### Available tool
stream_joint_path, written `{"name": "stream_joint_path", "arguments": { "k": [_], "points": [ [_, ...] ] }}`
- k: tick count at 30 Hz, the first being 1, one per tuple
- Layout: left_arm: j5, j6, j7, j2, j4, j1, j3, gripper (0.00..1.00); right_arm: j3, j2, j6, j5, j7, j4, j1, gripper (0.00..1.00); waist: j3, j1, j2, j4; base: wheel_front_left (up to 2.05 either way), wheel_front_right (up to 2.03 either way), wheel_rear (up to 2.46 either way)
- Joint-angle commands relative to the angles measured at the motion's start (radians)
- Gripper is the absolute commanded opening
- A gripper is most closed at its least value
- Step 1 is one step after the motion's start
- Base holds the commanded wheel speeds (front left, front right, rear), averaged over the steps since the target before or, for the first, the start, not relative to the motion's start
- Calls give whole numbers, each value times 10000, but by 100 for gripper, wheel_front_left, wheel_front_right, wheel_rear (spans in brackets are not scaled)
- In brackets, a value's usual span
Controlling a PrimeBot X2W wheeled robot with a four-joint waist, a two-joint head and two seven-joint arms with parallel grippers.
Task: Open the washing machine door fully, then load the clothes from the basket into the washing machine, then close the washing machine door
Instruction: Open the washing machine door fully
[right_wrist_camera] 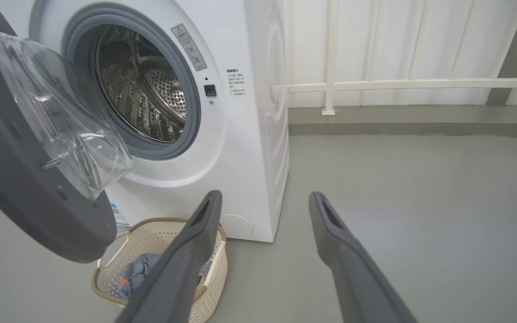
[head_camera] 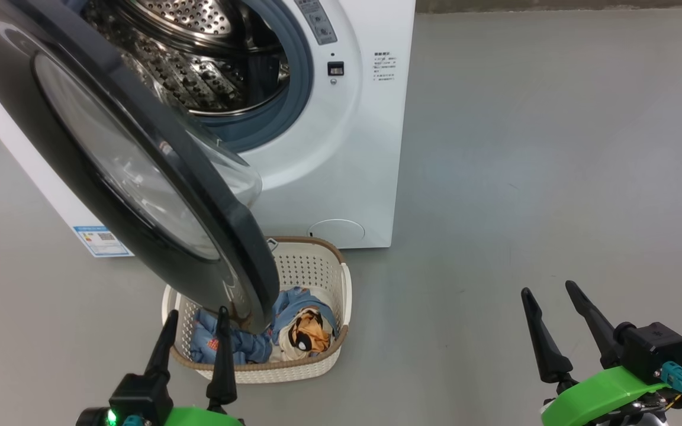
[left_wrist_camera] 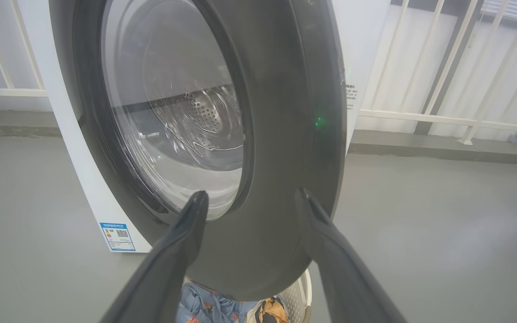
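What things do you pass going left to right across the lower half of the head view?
blue label sticker → basket → right pincer

The basket [head_camera: 317, 254] ahead of the left gripper [head_camera: 198, 310] is half covered by the washing machine door [head_camera: 140, 177]; rightward, it is unobstructed.

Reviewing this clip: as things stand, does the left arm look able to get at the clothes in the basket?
Probably not cleanly: the half-open door hangs over the basket, right ahead of the open left fingers, covering much of the clothes.
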Motion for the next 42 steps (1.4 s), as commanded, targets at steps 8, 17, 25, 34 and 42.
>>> {"name": "stream_joint_path", "arguments": {
  "k": [8, 17, 25, 34, 42],
  "points": [
    [107, 7, -63, 95, -190, -113, 324, 100, 186, -13, 16, 122, -11, -239, -178, 100, 34, 0, -1, 12, 0, 0, 0],
    [107, 27, -63, 95, -203, -122, 320, 100, 166, -13, 16, 101, -3, -214, -212, 100, 51, 0, -1, 16, 0, 0, 0],
    [99, 29, -63, 95, -217, -113, 312, 100, 195, -13, 16, -25, 19, -223, -203, 100, 69, 0, -1, 12, 0, 0, 0],
    [81, -49, -63, 95, -257, -139, 335, 0, 184, -13, 16, -49, 26, -220, -228, 100, 165, 0, -1, 15, 0, 0, 0],
    [190, -176, -63, 95, -538, -324, 647, 0, 191, -12, 16, -3, -40, -149, -293, 100, 268, 0, -1, 5, 0, 0, 0]
  ]
}}
